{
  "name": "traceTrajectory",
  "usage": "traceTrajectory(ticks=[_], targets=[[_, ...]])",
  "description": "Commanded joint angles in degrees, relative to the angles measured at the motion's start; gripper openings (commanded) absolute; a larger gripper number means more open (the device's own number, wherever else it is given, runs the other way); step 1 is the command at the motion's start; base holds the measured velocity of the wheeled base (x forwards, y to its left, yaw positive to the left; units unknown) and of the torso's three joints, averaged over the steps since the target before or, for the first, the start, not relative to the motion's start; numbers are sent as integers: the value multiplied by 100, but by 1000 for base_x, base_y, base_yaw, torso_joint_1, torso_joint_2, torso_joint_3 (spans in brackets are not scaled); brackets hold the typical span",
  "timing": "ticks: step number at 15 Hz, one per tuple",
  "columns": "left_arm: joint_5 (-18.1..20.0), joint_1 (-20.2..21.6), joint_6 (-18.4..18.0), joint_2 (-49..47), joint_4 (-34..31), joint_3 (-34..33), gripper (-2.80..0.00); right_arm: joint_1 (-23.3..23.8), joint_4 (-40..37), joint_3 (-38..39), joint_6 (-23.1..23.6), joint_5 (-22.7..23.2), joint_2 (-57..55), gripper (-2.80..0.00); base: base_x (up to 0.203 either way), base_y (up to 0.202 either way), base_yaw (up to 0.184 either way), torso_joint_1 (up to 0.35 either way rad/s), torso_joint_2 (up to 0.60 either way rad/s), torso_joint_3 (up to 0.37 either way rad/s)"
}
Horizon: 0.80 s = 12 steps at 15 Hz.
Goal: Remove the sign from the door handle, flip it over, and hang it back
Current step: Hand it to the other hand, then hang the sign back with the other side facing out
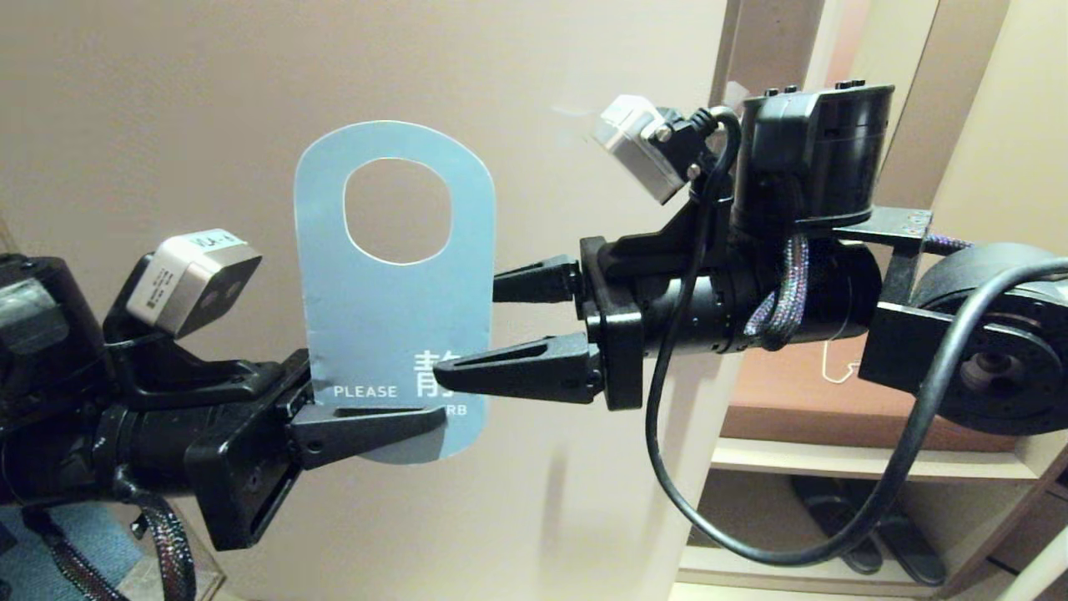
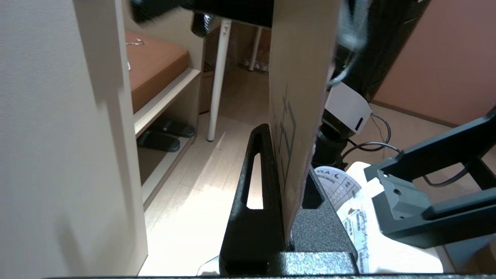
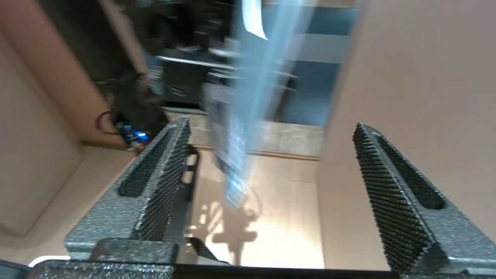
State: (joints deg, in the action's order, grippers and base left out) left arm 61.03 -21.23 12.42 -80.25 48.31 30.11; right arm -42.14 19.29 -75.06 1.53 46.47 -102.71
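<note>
The sign (image 1: 392,292) stands upright in front of the pale door, its light blue "PLEASE" side facing the head camera and its rounded hole at the top. My left gripper (image 1: 438,417) is shut on the sign's bottom part, with one finger in front of the card. In the left wrist view the card (image 2: 302,77) is pinched edge-on between the two fingers of the left gripper (image 2: 286,159). My right gripper (image 1: 467,334) is open and straddles the sign's right edge, one finger in front and one behind. In the right wrist view the sign (image 3: 248,97) is blurred between the spread fingers of the right gripper (image 3: 271,126). The door handle is out of view.
The pale door (image 1: 167,100) fills the background, with its edge to the right. Beyond it is an open closet with a brown shelf (image 1: 793,401), a thin white wire hanger (image 1: 837,367) and dark slippers (image 1: 843,509) on the low shelf.
</note>
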Motion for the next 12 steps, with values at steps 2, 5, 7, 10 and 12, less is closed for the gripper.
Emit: traceTrajectory(ticks=[2,5,7,10,12], targets=[[21,226,5,475,21,-325,-280,293,14,32,1,-498,51,0,0,0,0,0,0,0],[-68,473,-26,1024,15,-725,-280,455,14,55,-3,-1265,139,0,0,0,0,0,0,0],[-281,669,-29,1412,6,-976,-280,514,14,75,5,-1823,218,0,0,0,0,0,0,0],[-917,968,-37,1923,-26,-1288,-280,552,14,219,2,-2700,443,0,0,0,0,0,0,0],[-1280,1190,-49,2241,-112,-1442,-280,580,33,514,5,-3115,681,0,0,0,0,0,0,0]])
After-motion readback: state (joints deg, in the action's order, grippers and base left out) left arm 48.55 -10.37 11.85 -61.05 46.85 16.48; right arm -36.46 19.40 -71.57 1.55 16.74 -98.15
